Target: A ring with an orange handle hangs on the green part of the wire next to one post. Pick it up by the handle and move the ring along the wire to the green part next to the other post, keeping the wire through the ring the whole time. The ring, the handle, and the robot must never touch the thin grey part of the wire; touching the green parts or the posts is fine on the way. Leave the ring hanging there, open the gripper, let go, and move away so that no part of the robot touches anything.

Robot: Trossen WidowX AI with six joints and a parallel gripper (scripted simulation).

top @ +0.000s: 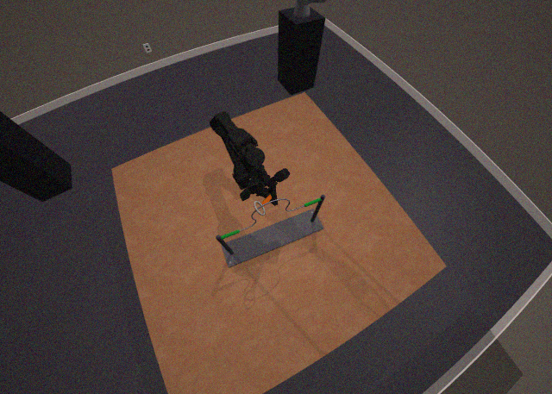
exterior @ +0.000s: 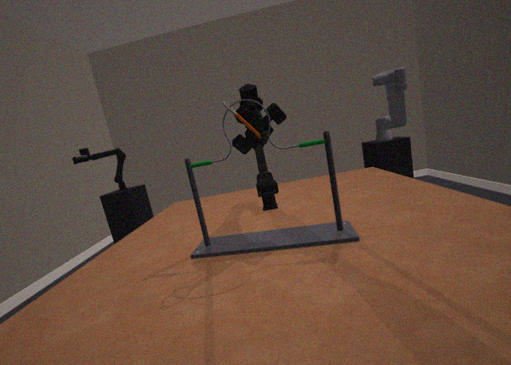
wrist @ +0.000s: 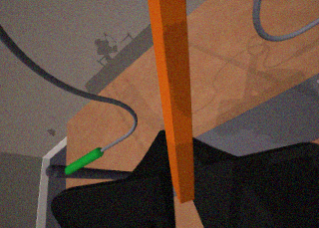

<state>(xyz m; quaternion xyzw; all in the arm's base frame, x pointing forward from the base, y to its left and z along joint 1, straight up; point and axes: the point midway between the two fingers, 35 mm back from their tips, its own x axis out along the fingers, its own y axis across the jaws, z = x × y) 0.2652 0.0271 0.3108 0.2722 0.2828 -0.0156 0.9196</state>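
The hand (top: 270,197) (exterior: 262,136) (wrist: 167,134) grips the handle (top: 266,199) (exterior: 248,125) (wrist: 175,94). The ring (top: 254,204) (exterior: 228,107) is around the wire's (top: 279,199) (exterior: 269,125) (wrist: 75,92) grey part, between the wire's green ends.

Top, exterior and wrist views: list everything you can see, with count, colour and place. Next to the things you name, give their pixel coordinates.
ring (top: 255,208): one, pale grey, around the wire's raised middle
handle (top: 266,199) (exterior: 248,125) (wrist: 177,99): one, orange, in the claw
wire (top: 253,222) (exterior: 223,125) (wrist: 55,83): one, grey, between the posts
green parts: two, green, at the wire's ends
posts: two, dark grey, on the base plate's ends
base plate (top: 273,238) (exterior: 276,239): one, grey, on the table
table (top: 214,318) (exterior: 268,311): one, orange-brown, under the base plate
pedestals: two, black, beyond the table
other arms: two, one black, one grey, on the pedestals
arm (top: 242,145) (exterior: 266,184): one, black, behind the wire in the exterior view
claw (top: 271,196) (exterior: 260,136) (wrist: 167,134): one, black, shut on the handle
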